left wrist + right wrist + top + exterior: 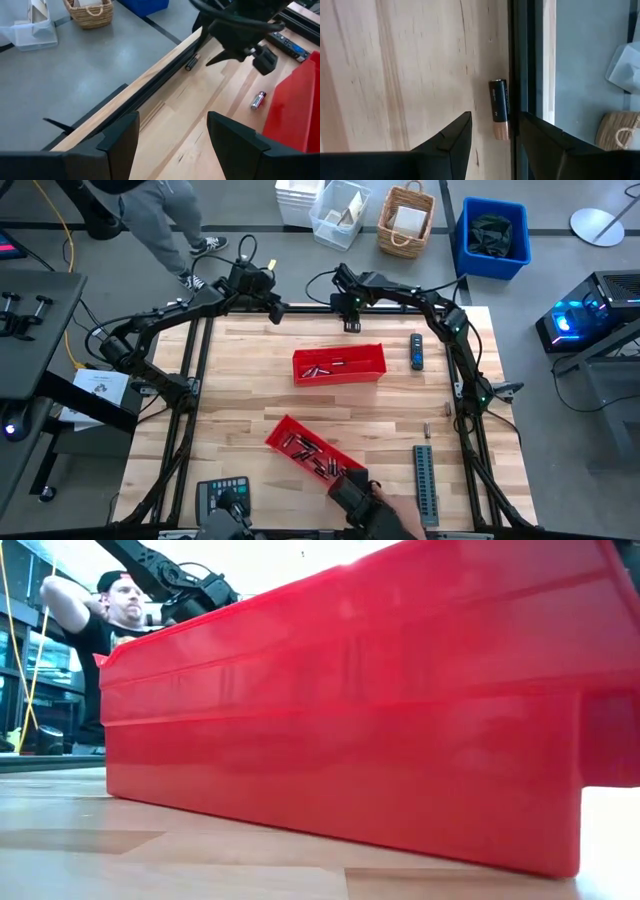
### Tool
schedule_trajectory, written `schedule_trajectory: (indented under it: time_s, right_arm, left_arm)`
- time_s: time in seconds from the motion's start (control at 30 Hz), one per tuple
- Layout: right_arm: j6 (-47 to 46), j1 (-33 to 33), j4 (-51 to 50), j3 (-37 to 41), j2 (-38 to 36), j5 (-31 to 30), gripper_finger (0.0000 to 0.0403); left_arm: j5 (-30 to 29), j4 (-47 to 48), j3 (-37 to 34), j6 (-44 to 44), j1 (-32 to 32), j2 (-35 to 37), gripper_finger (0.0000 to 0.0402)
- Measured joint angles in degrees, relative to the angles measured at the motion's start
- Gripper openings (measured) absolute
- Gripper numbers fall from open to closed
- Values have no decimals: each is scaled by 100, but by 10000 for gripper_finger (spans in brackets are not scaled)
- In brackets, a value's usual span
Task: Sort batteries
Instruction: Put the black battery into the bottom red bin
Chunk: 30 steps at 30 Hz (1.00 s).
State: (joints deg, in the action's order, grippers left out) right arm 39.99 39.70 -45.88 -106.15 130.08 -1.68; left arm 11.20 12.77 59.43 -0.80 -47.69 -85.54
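As we looked from above, the right gripper (351, 326) hung at the table's far edge, the left gripper (277, 311) beside it, and batteries (322, 368) lay in the tray (372, 356). At table height, a near tray (340, 720) hid nearly everything. Past the left fingers (235, 137), wide apart and empty, we saw a loose cell (258, 100). Between the right fingers (452, 137), open and empty, a battery (500, 108) lay just ahead, its long axis along the black rail (514, 65).

I take the blue bin (492, 238) on the floor beyond the counter (240, 380) as my landmark. Just beside it I see a wicker basket (406, 220), then a clear plastic tub (339, 213) further along. A person (160, 215) stands well apart from it, past the counter's opposite far corner.
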Motion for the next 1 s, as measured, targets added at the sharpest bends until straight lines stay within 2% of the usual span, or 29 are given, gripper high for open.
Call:
schedule_trajectory:
  time_s: [0.33,0.5,0.67,0.77,0.9,1.0]
  right_arm:
    - [-14,12,-315,15,44,143,160]
    - [242,13,91,15,44,-249,160]
    - [238,15,-181,15,48,-138,160]
    - [196,-11,95,-8,44,-461,160]
    - [-67,-50,-18,-355,40,-585,160]
    - [-364,-29,-411,-740,17,-374,160]
  left_arm:
    - [9,-8,1,144,-28,2,227]
    - [11,-12,1,254,10,2,227]
    - [18,71,1,256,10,4,227]
    - [17,36,1,310,10,4,227]
    - [17,-54,0,349,-12,4,227]
    - [17,-52,1,345,-35,4,227]
